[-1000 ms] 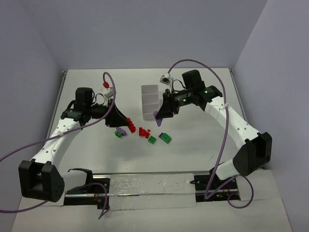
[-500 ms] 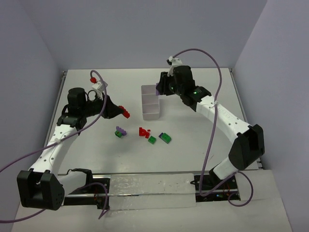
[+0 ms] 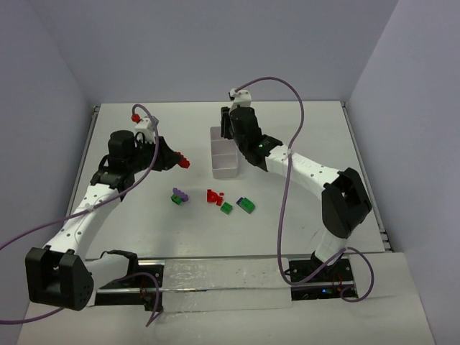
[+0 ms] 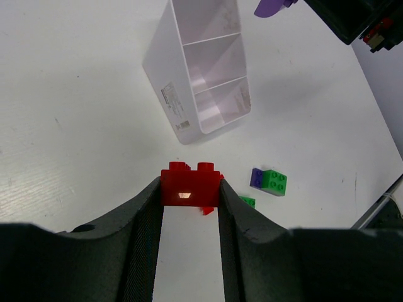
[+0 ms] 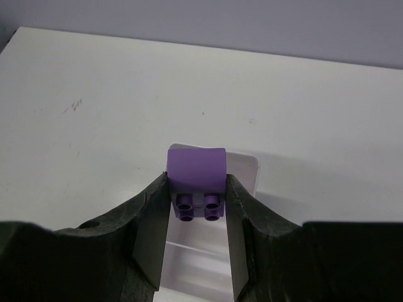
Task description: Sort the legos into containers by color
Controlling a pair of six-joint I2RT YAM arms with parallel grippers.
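My left gripper (image 3: pixel 181 162) is shut on a red lego (image 3: pixel 185 163) and holds it above the table, left of the white three-compartment tray (image 3: pixel 213 154). In the left wrist view the red lego (image 4: pixel 190 187) sits between the fingertips, and the tray (image 4: pixel 167 82) lies ahead. My right gripper (image 3: pixel 228 131) is shut on a purple lego (image 5: pixel 196 173) and holds it over the tray's far end (image 5: pixel 244 165). Loose legos lie in front of the tray: a purple-on-green one (image 3: pixel 179 195), a red one (image 3: pixel 214 196), a green one (image 3: pixel 226 208) and a green-and-blue one (image 3: pixel 246 205).
The three tray compartments look empty in the left wrist view. Grey walls enclose the table on the left, back and right. Purple cables loop over both arms, with a red-and-white connector (image 3: pixel 136 116) on the left arm.
My left gripper carried the red lego back and to the left. My right arm swung left and back, carrying the purple lego over the tray's far end.
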